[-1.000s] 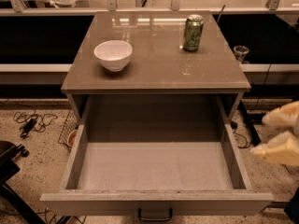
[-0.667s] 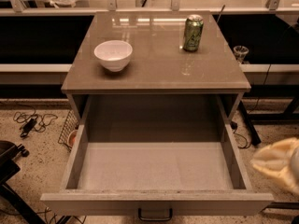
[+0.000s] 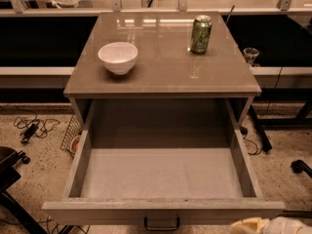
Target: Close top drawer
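Observation:
The top drawer stands pulled fully out toward the camera, under the cabinet top. Its pale grey inner floor (image 3: 161,172) is empty. Its flat front panel (image 3: 97,212) runs along the bottom of the view, with the small dark bail handle (image 3: 162,224) at its middle. My gripper (image 3: 265,225) shows as a pale cream shape at the bottom edge. It is to the right of the handle and just in front of the front panel's right part. Most of it is cut off by the frame.
A white bowl (image 3: 118,57) and a green can (image 3: 201,34) stand on the cabinet top (image 3: 165,77). Cables (image 3: 31,128) and a wire basket (image 3: 72,138) lie on the floor at left. A dark chair base (image 3: 9,179) is at lower left, and a black caster (image 3: 300,167) at right.
My gripper has moved from beside the drawer's right wall down and to the left, to the bottom edge in front of the front panel. The drawer has not moved.

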You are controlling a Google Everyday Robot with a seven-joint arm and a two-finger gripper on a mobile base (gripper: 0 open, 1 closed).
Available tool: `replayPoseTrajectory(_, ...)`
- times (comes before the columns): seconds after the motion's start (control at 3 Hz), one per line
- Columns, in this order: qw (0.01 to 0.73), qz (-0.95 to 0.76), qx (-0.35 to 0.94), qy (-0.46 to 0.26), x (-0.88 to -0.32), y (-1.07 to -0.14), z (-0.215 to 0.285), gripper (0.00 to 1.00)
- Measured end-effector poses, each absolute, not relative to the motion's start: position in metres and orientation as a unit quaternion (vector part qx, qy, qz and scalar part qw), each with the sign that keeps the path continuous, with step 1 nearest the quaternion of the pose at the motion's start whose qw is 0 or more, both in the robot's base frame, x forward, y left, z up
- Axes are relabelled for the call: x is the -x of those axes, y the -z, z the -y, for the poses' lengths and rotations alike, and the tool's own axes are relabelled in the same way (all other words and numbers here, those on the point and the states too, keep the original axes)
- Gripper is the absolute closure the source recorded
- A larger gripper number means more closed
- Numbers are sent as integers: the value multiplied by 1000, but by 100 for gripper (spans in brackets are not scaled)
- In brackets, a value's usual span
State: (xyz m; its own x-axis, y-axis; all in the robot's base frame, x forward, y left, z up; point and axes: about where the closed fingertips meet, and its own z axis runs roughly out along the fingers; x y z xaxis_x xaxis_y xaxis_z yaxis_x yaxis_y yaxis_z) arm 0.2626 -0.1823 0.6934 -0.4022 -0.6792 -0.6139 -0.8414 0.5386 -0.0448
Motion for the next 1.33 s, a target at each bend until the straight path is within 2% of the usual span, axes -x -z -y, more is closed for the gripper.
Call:
replayPoseTrajectory(0.67,289,-826,463,-144,-265,-687,178,100)
replayPoseTrajectory(1.33,284,-820,469,-164,-318,-668,161,100)
